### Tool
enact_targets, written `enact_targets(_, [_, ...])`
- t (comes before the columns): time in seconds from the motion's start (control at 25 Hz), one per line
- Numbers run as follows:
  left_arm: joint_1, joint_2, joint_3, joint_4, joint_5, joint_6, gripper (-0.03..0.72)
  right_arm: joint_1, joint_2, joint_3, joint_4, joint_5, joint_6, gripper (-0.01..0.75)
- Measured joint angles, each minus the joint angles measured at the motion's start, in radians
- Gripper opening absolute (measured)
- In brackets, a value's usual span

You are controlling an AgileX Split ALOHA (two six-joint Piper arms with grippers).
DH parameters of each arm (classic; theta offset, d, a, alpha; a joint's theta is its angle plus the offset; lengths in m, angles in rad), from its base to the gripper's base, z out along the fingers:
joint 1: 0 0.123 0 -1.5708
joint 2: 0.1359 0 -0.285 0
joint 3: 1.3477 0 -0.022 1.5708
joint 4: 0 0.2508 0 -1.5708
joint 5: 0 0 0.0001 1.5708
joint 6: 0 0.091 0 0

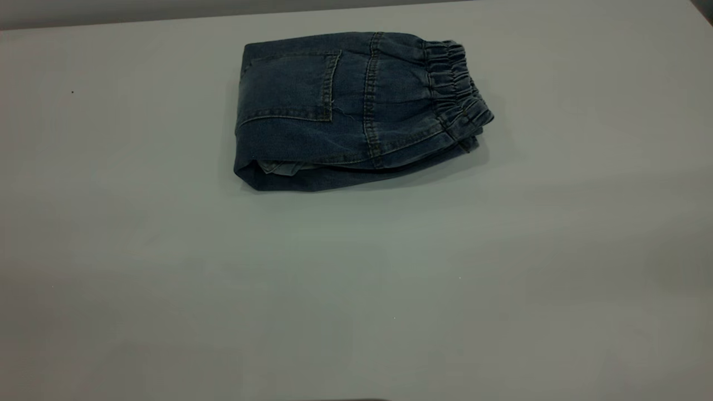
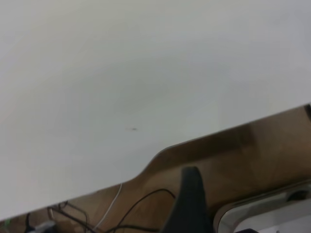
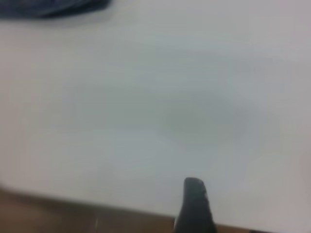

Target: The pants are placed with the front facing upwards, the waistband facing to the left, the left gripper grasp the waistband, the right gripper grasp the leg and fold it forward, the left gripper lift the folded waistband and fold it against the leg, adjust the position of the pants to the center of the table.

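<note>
The pants (image 1: 356,111) lie folded at the desk's (image 1: 356,278) 12 o'clock, waistband (image 1: 458,89) toward 3 o'clock. Left tool (image 2: 190,204) and right tool (image 3: 194,206) hang by the desk's edge, grip state unclear.

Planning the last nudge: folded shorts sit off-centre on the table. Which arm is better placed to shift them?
Probably right: the right pincer views the pants; the left pincer views the table and the floor beyond.

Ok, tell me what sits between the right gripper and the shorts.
Nothing: in the right wrist view only bare table stretches from the right gripper at the table's edge to the shorts far off.
</note>
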Motion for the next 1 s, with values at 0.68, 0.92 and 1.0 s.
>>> enact_targets(0.68, [0.095, -0.18, 0.0, 0.0, 0.0, 0.0, 0.558, -0.154, -0.215, 0.0, 0.0, 0.011, 0.0, 0.459])
enact_targets(0.92, [0.095, -0.317, -0.001, 0.0, 0.019, 0.0, 0.558, -0.154, -0.215, 0.0, 0.0, 0.01, 0.0, 0.459])
enact_targets(1.0, [0.095, -0.317, -0.001, 0.0, 0.019, 0.0, 0.558, -0.154, -0.215, 0.0, 0.0, 0.01, 0.0, 0.459])
